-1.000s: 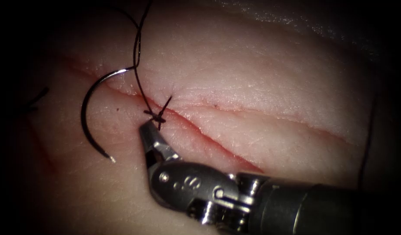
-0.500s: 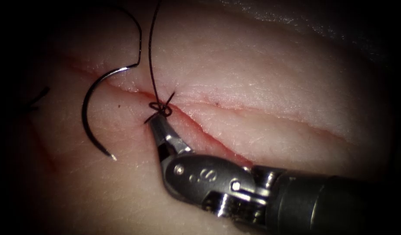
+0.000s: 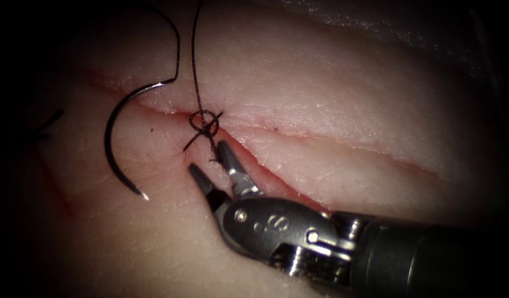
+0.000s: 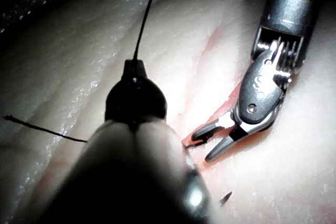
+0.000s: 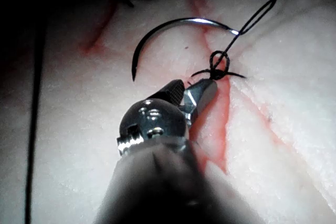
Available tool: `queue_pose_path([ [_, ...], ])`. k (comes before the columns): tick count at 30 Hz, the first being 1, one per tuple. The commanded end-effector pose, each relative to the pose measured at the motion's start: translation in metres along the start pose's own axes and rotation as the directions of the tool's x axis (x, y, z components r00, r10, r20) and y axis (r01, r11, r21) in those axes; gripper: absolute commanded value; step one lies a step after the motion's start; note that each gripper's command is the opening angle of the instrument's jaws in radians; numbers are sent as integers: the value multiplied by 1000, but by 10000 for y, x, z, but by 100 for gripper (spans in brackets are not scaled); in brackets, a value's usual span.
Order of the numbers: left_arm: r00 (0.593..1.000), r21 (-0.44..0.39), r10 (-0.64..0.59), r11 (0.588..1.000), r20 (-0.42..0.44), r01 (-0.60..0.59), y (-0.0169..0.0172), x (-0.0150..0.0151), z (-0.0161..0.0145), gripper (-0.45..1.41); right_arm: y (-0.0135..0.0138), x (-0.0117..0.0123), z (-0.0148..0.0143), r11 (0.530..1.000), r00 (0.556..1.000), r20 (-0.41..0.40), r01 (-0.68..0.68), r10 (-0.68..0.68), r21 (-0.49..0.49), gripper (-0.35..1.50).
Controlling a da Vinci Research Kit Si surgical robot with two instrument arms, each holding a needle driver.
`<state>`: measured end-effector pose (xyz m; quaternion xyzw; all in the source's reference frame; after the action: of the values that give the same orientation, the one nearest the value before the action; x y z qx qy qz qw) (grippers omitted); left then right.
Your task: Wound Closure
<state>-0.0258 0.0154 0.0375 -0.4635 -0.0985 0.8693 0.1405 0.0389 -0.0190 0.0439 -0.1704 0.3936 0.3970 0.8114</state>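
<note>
right tool: my steel needle driver on the right arm (image 3: 206, 160) comes in from about 4 o'clock in the endoscope view, jaws spread in a clear V and holding nothing.

knot: the little dark thread knot (image 3: 203, 122) sits right on the red cut line in the pale pork tissue (image 3: 332, 110), just off my jaw tips toward 12 o'clock. That's the relation everything hangs on. The knot is close ahead of the open V, a hair to the right-hand jaw's side, not between the jaws.

tails: two short cut-looking ends stick out of the knot, one toward 7 o'clock and one toward 1 o'clock. The 7 o'clock one points down at my left-hand jaw tip, near it; can't tell if it touches.

long thread: the dark strand (image 3: 194, 60) runs from the knot straight up toward 12 o'clock. In the left wrist view it leads to my left arm's dark tool tip (image 4: 134, 72); whether those jaws are gripping it I can't tell.

needle: the curved dark steel needle (image 3: 112, 144) lies loose on the tissue at about 9 o'clock from the knot, left of the cut, point down toward 5 o'clock. Not in the tissue, nobody holding it.

nearer arm: mine on the right, easily.
</note>
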Motion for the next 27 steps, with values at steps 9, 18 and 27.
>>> queue_pose_path([
  [9,954,-66,-299,952,30,300,20,-30,12,49,-6,-1,6,1000,1000,-4,1,-1,11,5],
  [18,864,-40,-498,864,76,502,31,-56,17,121,-5,0,5,1000,1000,-4,0,0,15,2],
  [27,764,25,-631,773,131,634,9,-93,50,119,-4,2,4,1000,1000,-6,-2,2,15,-6],
])
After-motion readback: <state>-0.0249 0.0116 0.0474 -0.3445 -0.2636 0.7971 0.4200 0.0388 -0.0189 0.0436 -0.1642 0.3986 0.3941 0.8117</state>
